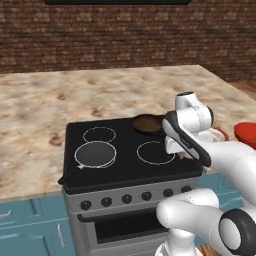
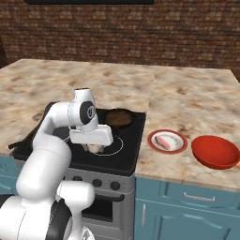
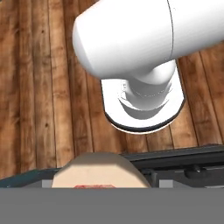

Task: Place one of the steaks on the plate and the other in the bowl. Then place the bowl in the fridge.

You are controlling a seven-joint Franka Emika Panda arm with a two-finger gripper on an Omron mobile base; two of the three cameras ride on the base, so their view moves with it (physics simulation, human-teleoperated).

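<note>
Hanging over stove (image 2: 93, 154) at frame centre-left, gripper (image 2: 95, 148) seeming to be closed around something, likely carrying steak (image 3: 94, 187). Other steak (image 2: 164, 141) lying on plate (image 2: 180, 145), centre-right; bowl (image 2: 215, 152) waiting beside it.

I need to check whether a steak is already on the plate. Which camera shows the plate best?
The right base view: the plate sits whole on the counter, a steak lying on it. In the left base view the arm hides all but its rim.

No readable text, label or number anywhere.
</note>
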